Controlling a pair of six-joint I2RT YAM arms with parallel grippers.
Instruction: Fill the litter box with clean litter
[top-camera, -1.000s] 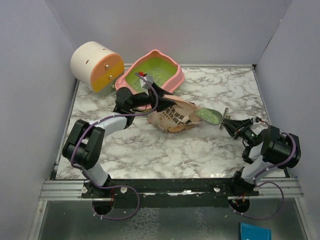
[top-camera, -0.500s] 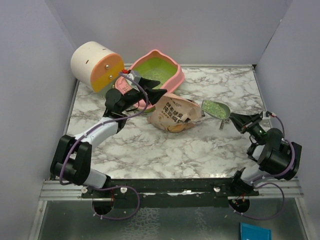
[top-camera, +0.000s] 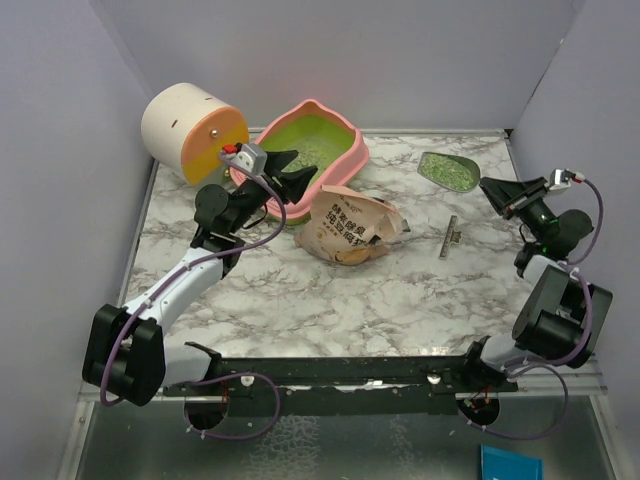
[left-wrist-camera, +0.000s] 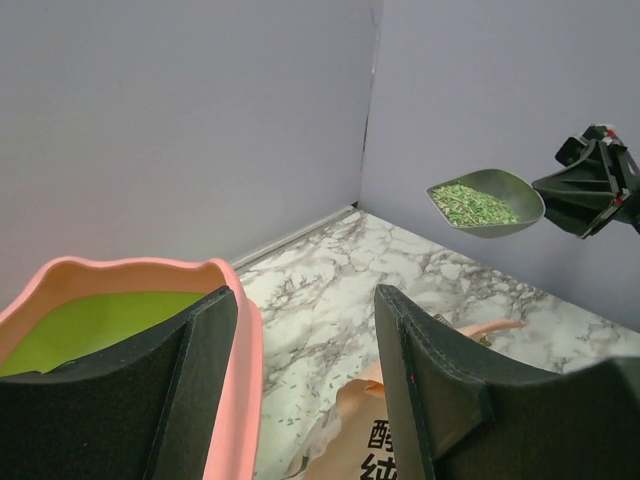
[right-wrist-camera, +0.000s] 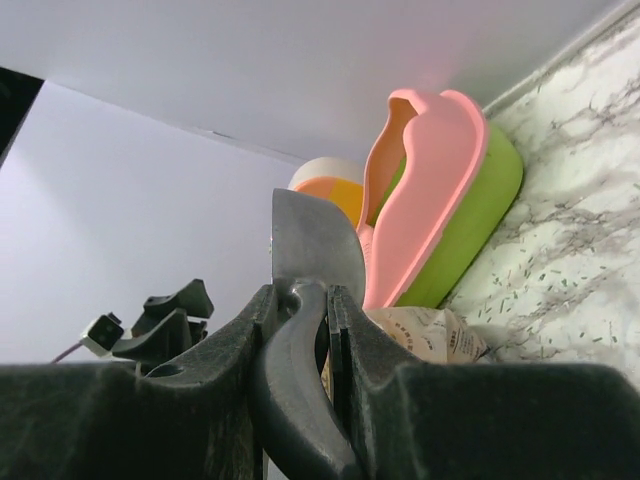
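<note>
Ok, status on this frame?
Left gripper open by pink wavy-rimmed litter box. Right gripper shut on grey plastic scoop, full of greenish granules. Tan bag lies between.

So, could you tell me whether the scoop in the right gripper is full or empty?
Full: clean litter covers the whole bowl of the scoop.
</note>
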